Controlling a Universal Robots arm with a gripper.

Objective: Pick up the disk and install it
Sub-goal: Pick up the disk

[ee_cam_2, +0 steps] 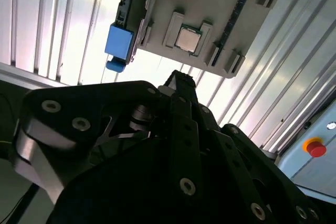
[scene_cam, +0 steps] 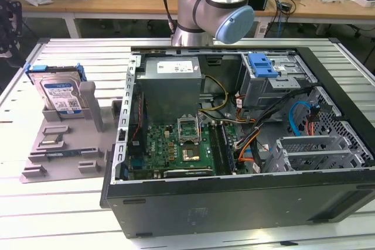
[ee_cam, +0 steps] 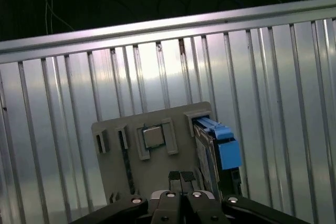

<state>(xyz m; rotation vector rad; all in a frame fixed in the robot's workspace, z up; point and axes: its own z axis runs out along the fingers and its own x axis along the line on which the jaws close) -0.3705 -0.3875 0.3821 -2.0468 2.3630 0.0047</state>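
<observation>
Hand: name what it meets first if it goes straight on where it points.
Probably the grey holder tray, on a bare patch near the processor chip and beside the disk; the hand points there. Depth is unclear.

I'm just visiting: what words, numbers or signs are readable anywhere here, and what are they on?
No text here is legible.
White-and-blue label on the flat silver metal disk in its blue bracket: print too small to read.
White sticker on the big grey power supply box: too blurred to read.
Round red button: no lettering visible.
</observation>
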